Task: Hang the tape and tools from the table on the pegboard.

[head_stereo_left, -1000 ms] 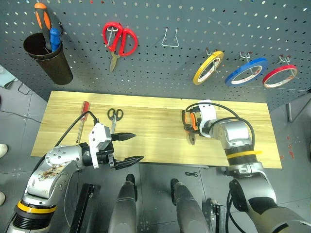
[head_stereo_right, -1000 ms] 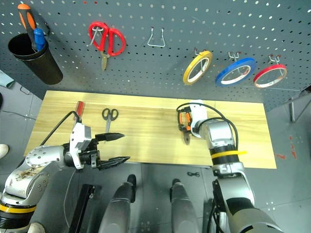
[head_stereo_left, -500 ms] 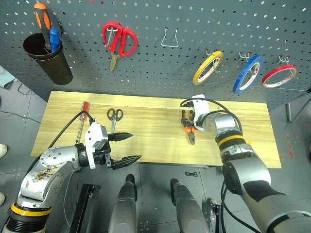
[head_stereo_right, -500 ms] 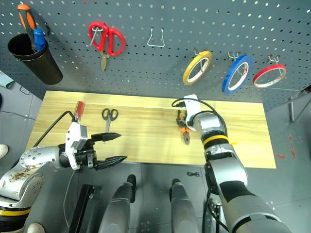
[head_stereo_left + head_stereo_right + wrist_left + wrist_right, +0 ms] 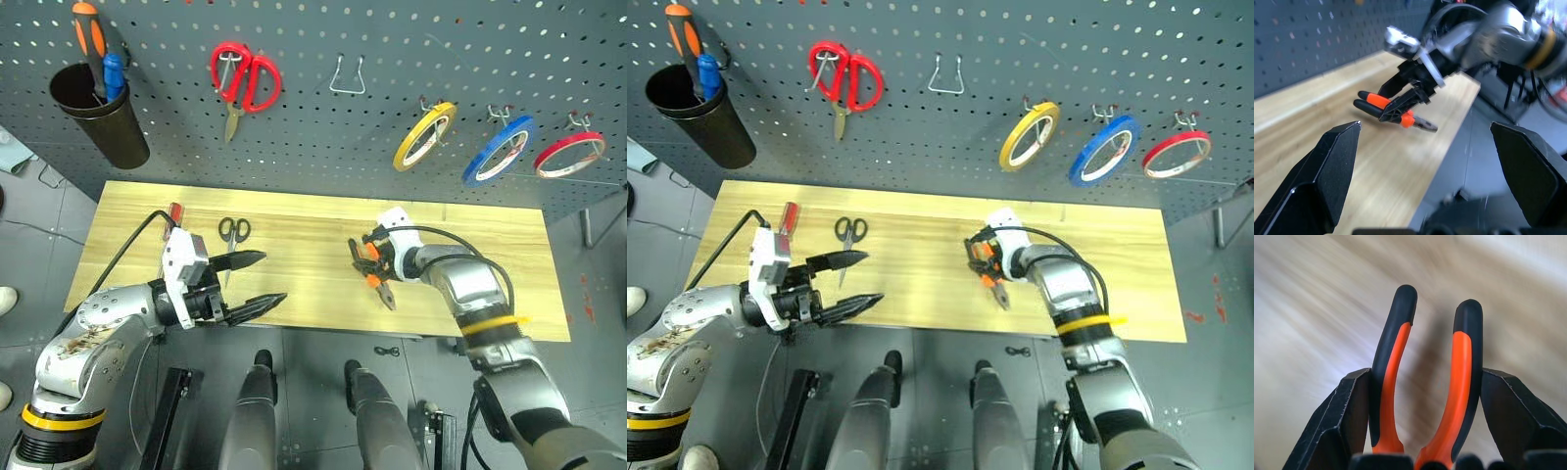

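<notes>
Pale planked wood desk (image 5: 294, 211); matt rubbery orange-black pliers (image 5: 1425, 377) handles; perforated matt grey pegboard (image 5: 323, 137) with bare metal hooks.

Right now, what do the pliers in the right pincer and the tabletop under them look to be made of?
The pliers: handles look like matte rubber or soft plastic sleeves, orange with black tips and no glare; the nose appears dull grey metal. The right pincer is closed on those handles. The table: pale yellowish wood in planks, with visible seams and grain, and a smooth, low-sheen finish, possibly sealed.
</notes>
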